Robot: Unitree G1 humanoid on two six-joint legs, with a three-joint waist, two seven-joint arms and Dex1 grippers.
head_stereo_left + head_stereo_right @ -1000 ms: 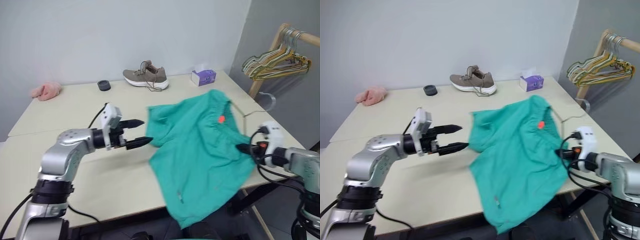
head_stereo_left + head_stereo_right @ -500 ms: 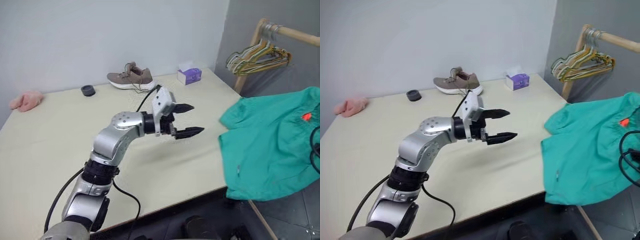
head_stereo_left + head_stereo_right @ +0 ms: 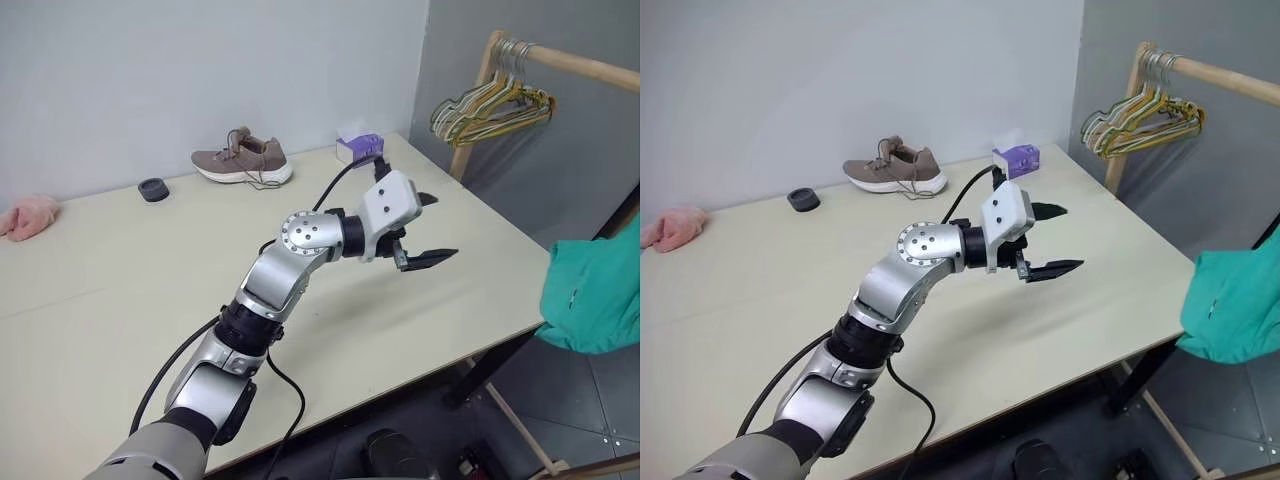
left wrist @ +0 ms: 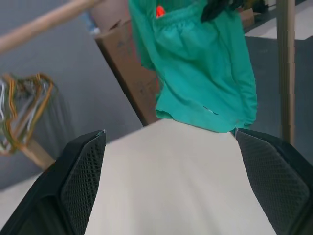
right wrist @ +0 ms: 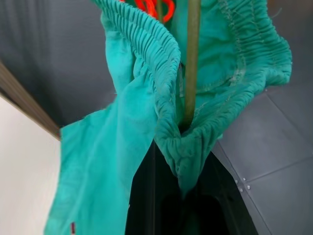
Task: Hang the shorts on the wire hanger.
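Step in hand looks like carrying: the right gripper [image 5: 188,193] is clamped on the gathered waistband of the teal shorts [image 3: 597,295], with the thin wire hanger [image 5: 191,58] running up through the same pinch. The shorts hang off the table's [image 3: 150,270] right edge, clear of the floor. The left gripper [image 3: 428,228] is wide open and empty over the table, pointing right toward the shorts. Next move, probably: the left gripper takes the free waistband side and spreads it along the hanger.

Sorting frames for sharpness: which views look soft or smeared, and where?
Left wrist view: shorts and hangers smeared, the fingers crisper. Right wrist view: waistband sharp, floor soft. Eye views: shoe and table sharp, evenly lit.
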